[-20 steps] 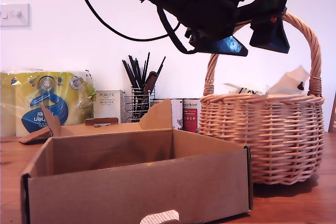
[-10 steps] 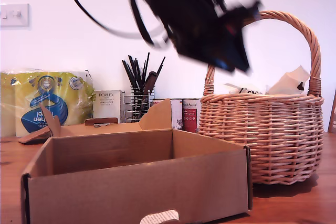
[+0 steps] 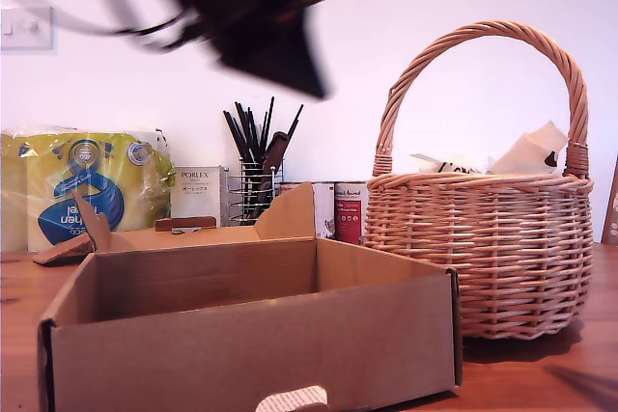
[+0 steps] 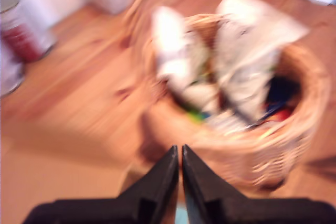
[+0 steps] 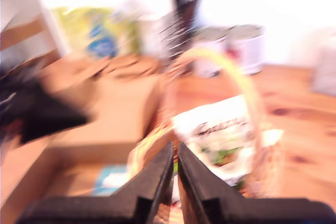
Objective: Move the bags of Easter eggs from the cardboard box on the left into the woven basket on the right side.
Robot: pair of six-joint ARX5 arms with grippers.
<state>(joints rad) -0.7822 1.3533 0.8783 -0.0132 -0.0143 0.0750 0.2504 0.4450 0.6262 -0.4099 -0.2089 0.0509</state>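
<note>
Inside the woven basket, at the exterior view's right, pale bags of Easter eggs already stand. One blue-edged flat card seems to lie in the cardboard box, so there looks to be no remaining pick. Both my first gripper and my second gripper have their jaws pressed together, holding nothing. Keep the jaws shut, and withdraw the arms. Motion blur smears both wrist views, the box wall hides its floor from the exterior camera, and the blurred arm above cannot be told first from second.
</note>
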